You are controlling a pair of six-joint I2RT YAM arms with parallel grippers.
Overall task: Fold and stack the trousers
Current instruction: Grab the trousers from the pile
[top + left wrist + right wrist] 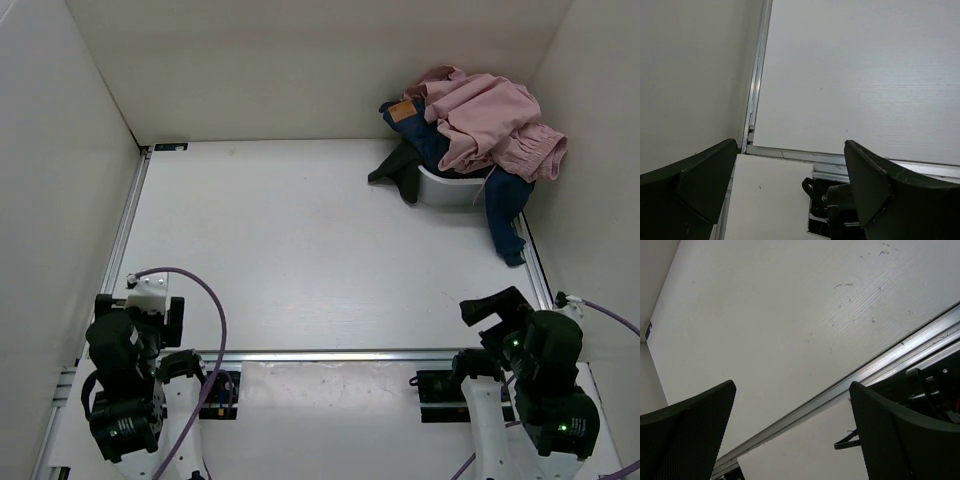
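You have the whole job ahead of you: nothing is folded and nothing is stacked yet. Seen from above, both pairs sit heaped together at about 1 o'clock on the table (pixel 300 250), in the far right corner. The pink trousers (pixel 490 125) lie crumpled on top, the jeans (pixel 505 205) sit under them with one leg trailing over the side toward 5 o'clock, and both spill out of a white bin (pixel 450 190). A dark garment (pixel 398 170) hangs from the bin's 9 o'clock side; what it is cannot be told. Your arms are moving at the near edge, the left at 7 o'clock and the right at 5 o'clock, well apart from the heap. The left claw (pixel 790 147) has its fingers spread wide with nothing between them, and the right claw (pixel 792 386) is likewise spread and holding nothing. My judgement is that the pink pair should come out first, since it lies uppermost, and the right arm is the nearer one. Each pair must then be lifted out, laid flat, folded and stacked.
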